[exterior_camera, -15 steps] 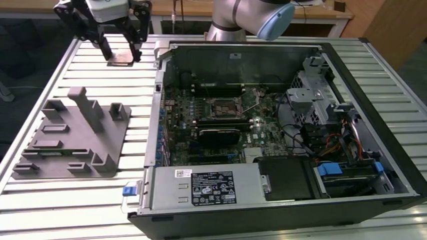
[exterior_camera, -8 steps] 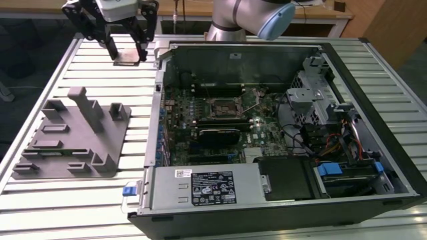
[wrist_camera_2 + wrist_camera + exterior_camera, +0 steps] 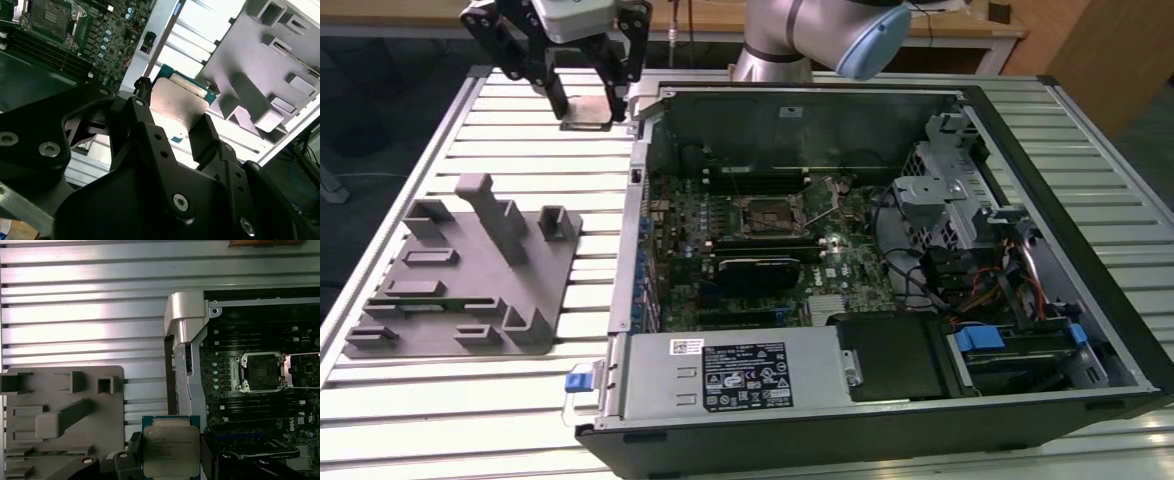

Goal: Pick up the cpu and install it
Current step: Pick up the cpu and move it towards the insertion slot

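Cpu point(image 3: 170, 451) is being clamped flat between the black fingers point(image 3: 204, 134) of the gripper point(image 3: 591, 108), the jaws being drawn in narrowly on two of its opposite edges. Its silver top, with a thin green rim around it, is being shown in both wrist views. It is being held clear above the slatted table point(image 3: 520, 150) rather than lying on it. Near it, a grey fixture point(image 3: 467, 270) with raised blocks and pockets is being borne by the table. Farther off, at the exterior view's right of the gripper, an open case point(image 3: 881, 445) is being seen lying on its side, one corner just beside the cpu. Deeper inside, on the motherboard point(image 3: 841, 265), the socket point(image 3: 767, 215) is being seen with its dark centre exposed within a metal frame, well apart from the cpu.
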Robot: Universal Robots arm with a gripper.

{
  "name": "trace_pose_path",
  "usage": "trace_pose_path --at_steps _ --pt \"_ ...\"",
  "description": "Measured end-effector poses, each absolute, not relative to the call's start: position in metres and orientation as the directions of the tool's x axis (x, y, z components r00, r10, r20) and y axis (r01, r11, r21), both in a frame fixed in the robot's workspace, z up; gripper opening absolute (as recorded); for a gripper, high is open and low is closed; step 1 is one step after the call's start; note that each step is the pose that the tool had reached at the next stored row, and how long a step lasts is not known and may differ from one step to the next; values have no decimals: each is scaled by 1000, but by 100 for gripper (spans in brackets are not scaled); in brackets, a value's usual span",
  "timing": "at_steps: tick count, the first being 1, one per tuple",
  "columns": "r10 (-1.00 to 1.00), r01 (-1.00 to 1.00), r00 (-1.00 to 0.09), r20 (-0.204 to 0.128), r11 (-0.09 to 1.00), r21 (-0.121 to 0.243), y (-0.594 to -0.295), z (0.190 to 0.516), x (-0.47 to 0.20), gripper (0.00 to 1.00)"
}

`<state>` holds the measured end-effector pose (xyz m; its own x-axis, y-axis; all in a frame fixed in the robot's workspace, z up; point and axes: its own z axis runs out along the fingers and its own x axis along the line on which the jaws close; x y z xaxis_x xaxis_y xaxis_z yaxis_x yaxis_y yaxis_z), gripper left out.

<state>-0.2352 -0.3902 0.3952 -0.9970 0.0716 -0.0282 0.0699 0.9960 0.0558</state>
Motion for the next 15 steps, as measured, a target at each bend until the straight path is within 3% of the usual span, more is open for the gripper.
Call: trace_pose_path --at_steps 15 --pt "72 70 -997 -28 996 56 -388 395 -215 55"
